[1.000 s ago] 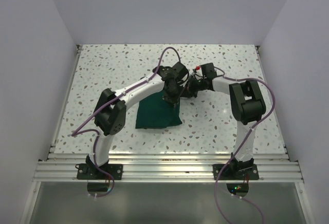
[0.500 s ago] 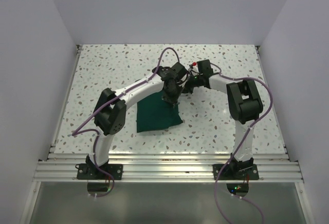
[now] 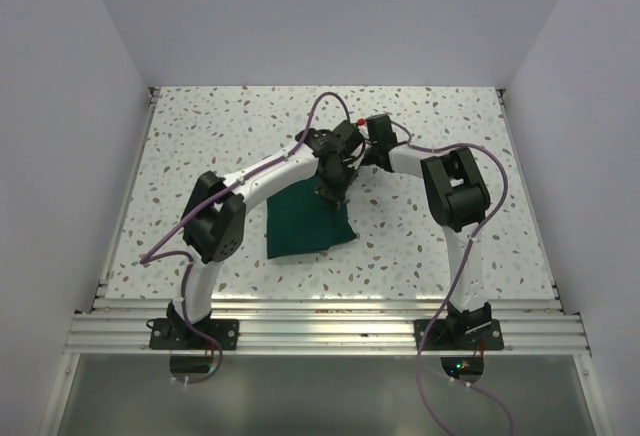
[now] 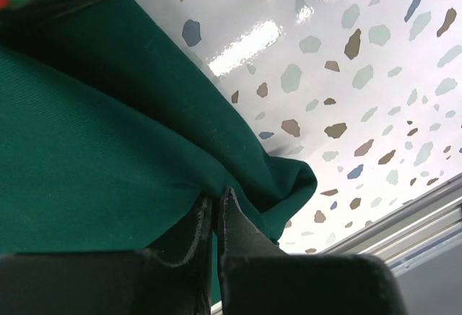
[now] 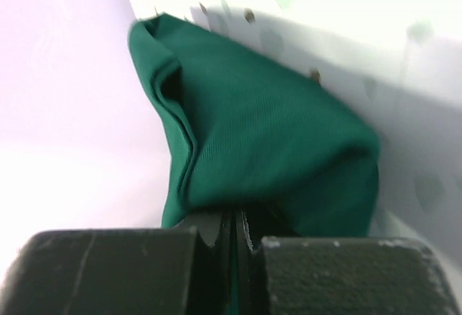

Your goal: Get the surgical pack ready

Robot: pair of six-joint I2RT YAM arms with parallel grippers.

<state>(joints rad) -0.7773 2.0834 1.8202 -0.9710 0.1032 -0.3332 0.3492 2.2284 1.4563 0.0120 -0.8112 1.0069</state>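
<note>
We see the dark green matte fabric drape [image 3: 305,226] lying near the middle of the white speckled tabletop [image 3: 200,146]. It forms a folded patch, roughly four-sided and a little broader from left to right than it is deep. Its near edge is slightly tilted, so the right end sits a bit farther from the table's near edge than the left end. Its far right part rises off the tabletop, gathered upward to where both arms meet.

There the left gripper [image 3: 333,193] points down onto the cloth. In the left wrist view its jaws [image 4: 216,201] are pressed together on a fold of the drape [image 4: 108,149], with green showing in the narrow slit between them. Just beyond that, towards the table's far edge, the right gripper [image 3: 352,159] reaches in from the right, partly hidden behind the left one. In its own view it [image 5: 234,219] is clamped on a bunched, rounded bulge of the fabric [image 5: 267,134], which hangs in soft creases above the surface.

The cloth is plain, finely woven and unmarked, smooth where it lies flat and puckered at both pinches.

Purple cables [image 3: 325,106] loop over the arms. An aluminium rail [image 3: 320,306] runs along the table's near edge, and white walls [image 3: 330,16] close in the other three sides.
</note>
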